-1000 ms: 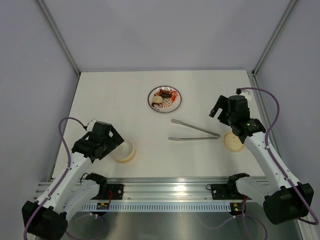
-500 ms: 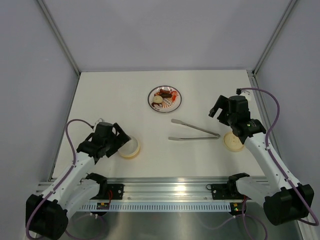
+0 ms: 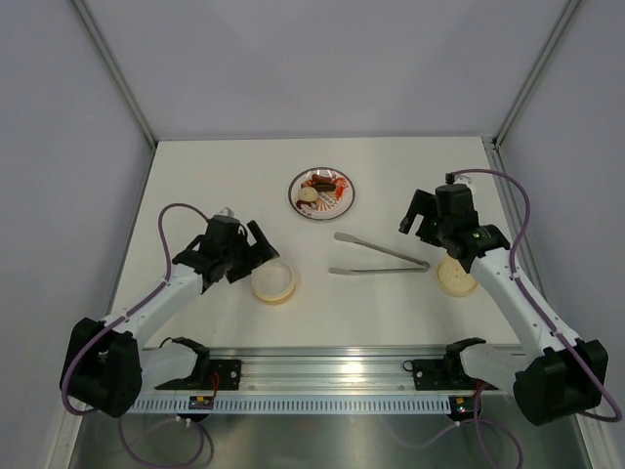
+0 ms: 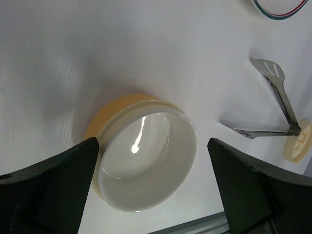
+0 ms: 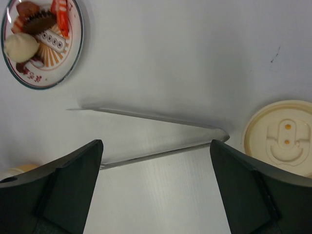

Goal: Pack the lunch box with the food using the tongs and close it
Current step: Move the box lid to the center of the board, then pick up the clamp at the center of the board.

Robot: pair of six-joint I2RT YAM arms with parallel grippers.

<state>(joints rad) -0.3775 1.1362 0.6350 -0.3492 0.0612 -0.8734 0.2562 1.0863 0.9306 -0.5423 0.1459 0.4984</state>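
Observation:
The lunch box (image 3: 276, 284), a round cream-yellow tub, stands upright and has nothing in it. My left gripper (image 3: 260, 251) is open around it. In the left wrist view the lunch box (image 4: 119, 109) lies between the fingers. The left finger (image 4: 63, 180) touches its side and the right finger stands apart from it. The silver tongs (image 3: 381, 257) lie flat in a narrow V. My right gripper (image 3: 421, 216) hovers open above the tongs (image 5: 146, 115), with nothing held. The food (image 3: 322, 188) sits on a patterned plate (image 3: 346, 202), also seen as the food (image 5: 36, 22) in the right wrist view.
A flat cream lid (image 3: 455, 277) lies just right of the tongs' joined end, under the right arm; the lid (image 5: 282, 139) also shows at the right of the right wrist view. The metal rail (image 3: 322, 371) runs along the near table edge. Grey walls enclose the table on three sides.
My left arm has swung to the right, and the lunch box has slid right and slightly farther away with it. My right gripper has shifted a little to the left.

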